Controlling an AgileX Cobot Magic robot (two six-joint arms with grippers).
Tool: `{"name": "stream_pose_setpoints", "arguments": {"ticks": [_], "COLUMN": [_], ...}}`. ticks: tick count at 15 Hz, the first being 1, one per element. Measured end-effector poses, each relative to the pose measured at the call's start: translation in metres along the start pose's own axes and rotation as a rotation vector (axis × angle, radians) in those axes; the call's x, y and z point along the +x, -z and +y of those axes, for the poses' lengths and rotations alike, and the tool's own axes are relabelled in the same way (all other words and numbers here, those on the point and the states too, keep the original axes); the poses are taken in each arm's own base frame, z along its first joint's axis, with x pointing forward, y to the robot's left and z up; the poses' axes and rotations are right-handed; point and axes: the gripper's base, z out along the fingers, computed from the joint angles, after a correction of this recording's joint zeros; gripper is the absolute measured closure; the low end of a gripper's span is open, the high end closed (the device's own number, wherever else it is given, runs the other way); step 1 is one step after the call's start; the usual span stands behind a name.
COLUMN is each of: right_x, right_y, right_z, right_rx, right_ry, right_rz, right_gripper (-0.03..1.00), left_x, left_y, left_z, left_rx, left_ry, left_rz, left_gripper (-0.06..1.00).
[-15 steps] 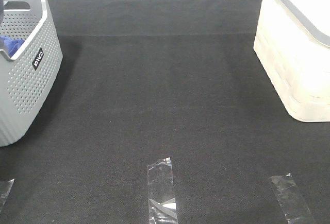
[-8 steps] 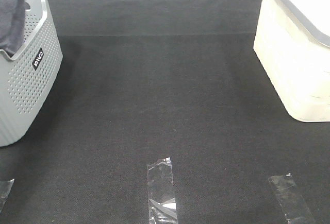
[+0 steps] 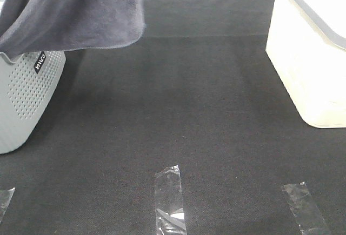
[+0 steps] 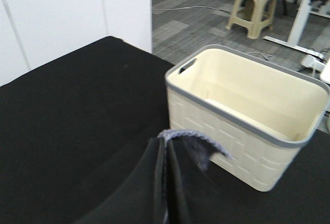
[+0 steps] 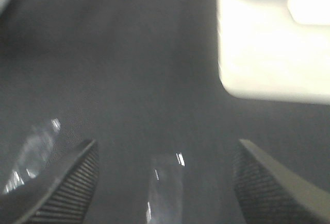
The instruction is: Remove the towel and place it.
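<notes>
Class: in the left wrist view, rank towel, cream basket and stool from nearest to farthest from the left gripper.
1. towel, pinched in the left gripper.
2. cream basket, just beyond it.
3. stool, far behind the basket.

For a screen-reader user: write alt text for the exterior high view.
A grey towel hangs over a grey perforated basket at upper left. A cream basket stands at right on the black table, with clear tape strips in front.

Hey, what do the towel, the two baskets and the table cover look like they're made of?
The towel: soft grey fabric, probably terry or microfibre, matte nap, stitched hem. The grey basket: moulded plastic, rows of small holes. The cream basket: likely plastic too, embossed panels, grey rim. The table cover: dark felt-like cloth, matte.
</notes>
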Motion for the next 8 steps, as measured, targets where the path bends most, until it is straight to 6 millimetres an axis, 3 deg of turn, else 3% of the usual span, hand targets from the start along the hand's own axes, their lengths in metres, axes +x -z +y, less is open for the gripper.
{"name": "stream_pose_setpoints", "arguments": {"ticks": [3, 5, 8], "right_x": [-0.026, -0.050, -0.064], "right_y": [-0.025, -0.062, -0.116], "right_z": [0.002, 0.008, 0.016], "right_rx": [-0.080, -0.228, -0.447], "right_ry": [0.077, 0.095, 0.189], "right_rz": [-0.043, -0.054, -0.039], "right_gripper": [0.28, 0.28, 0.28], "left_x": [-0.001, -0.001, 0.001], "left_y": [-0.004, -0.007, -0.010], "left_z": [-0.012, -0.021, -0.038], "left_rx": [0.035, 0.062, 0.125], "left_ry": [-0.014, -0.022, -0.036], "left_rz": [0.001, 0.004, 0.040], "left_gripper": [0.94, 0.94, 0.94]}}
